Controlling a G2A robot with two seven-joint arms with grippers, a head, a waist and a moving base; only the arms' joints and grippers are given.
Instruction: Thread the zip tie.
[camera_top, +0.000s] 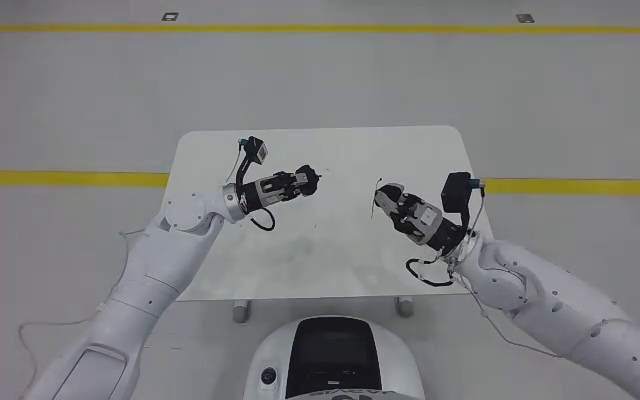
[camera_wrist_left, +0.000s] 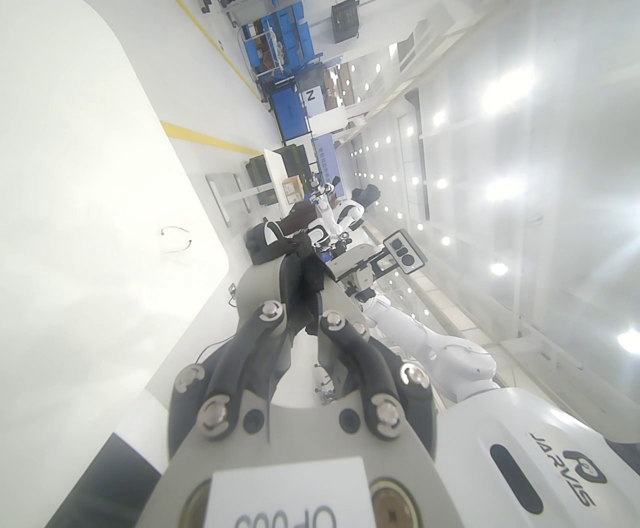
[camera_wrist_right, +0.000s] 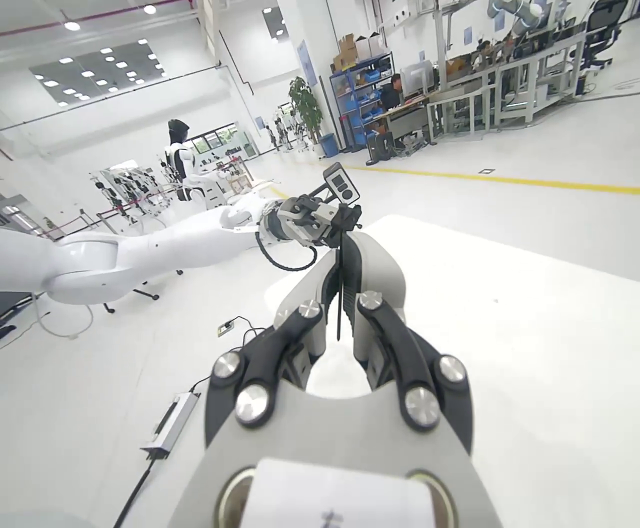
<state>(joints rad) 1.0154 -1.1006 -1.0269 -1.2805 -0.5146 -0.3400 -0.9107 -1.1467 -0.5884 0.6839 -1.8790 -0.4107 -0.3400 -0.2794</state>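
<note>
Right gripper (camera_wrist_right: 344, 260) is clamped on the black zip tie (camera_wrist_right: 340, 305). The strap runs crosswise between the fingertips and is held above the right side of the table (camera_top: 330, 260). Left gripper (camera_wrist_left: 300, 265) has its fingers pressed together; can't tell if anything is pinched. It hangs over mid-table, apart from the right.

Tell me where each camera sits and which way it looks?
Top view: above the arms, looking straight down at the white table; both arms show.
Left wrist view: on the left wrist, looking along the left gripper, beside the table's edge, towards the right arm.
Right wrist view: on the right wrist, looking along the right gripper, which pinches the zip tie, towards the left arm.
Shared: each wrist view shows the opposite arm and the table.
</note>
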